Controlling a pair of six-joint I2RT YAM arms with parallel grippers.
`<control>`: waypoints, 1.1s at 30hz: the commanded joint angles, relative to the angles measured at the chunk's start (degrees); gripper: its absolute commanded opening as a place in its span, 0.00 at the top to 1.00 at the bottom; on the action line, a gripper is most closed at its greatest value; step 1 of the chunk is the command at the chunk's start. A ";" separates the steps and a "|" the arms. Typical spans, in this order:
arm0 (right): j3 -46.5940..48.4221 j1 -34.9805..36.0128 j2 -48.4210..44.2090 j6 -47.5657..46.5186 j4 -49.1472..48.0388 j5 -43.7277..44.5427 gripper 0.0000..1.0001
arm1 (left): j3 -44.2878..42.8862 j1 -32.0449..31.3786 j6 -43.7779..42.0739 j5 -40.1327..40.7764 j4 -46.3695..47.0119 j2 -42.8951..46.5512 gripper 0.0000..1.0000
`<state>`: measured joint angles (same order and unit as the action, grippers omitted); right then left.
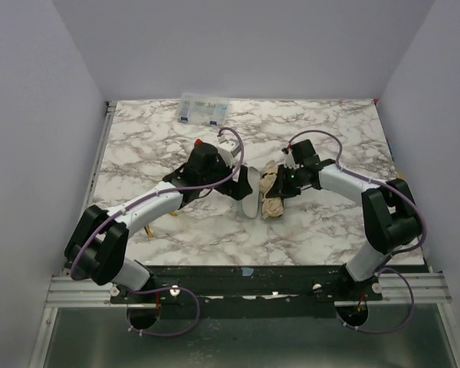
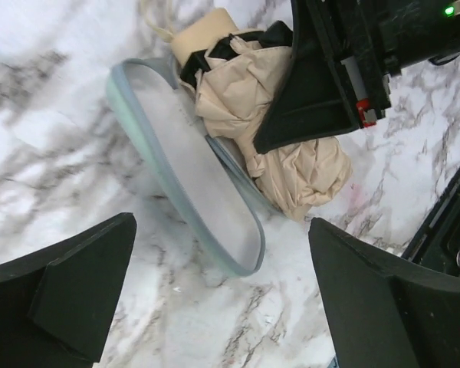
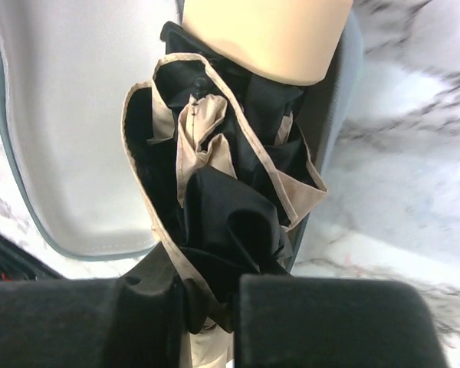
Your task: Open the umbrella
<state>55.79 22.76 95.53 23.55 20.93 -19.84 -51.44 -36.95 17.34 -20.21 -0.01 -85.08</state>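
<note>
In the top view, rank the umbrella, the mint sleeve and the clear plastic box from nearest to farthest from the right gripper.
From the right gripper:
1. umbrella: its fabric is pinched in the jaws, mid-table.
2. mint sleeve: alongside the umbrella, just to its left.
3. clear plastic box: at the table's far edge, left of centre.

Folded umbrella (image 3: 222, 199), tan canopy with black lining, its fabric pinched between the fingers of the right gripper (image 3: 211, 314) at the lower edge; beige handle (image 3: 268, 34) at top; pale mint sleeve (image 3: 69, 115) at left, partly under it, on the marble table (image 3: 414, 169)
</note>
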 commanded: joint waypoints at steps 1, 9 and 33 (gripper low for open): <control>4.03 -3.85 3.42 -1.86 -0.64 6.36 0.99 | -4.98 5.27 -7.14 0.33 -3.96 7.48 0.01; 19.65 -10.07 17.98 -0.64 -4.12 3.30 0.99 | -12.82 17.62 -12.34 -1.50 -15.11 13.82 0.01; 54.01 -10.79 30.24 -0.72 -19.28 -18.53 0.99 | -4.80 27.19 -19.13 -2.40 -21.75 32.80 0.02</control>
<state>114.93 12.25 138.58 26.06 8.88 -27.83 -54.81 -10.11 0.21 -17.10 -21.56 -51.05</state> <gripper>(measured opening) 0.327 0.983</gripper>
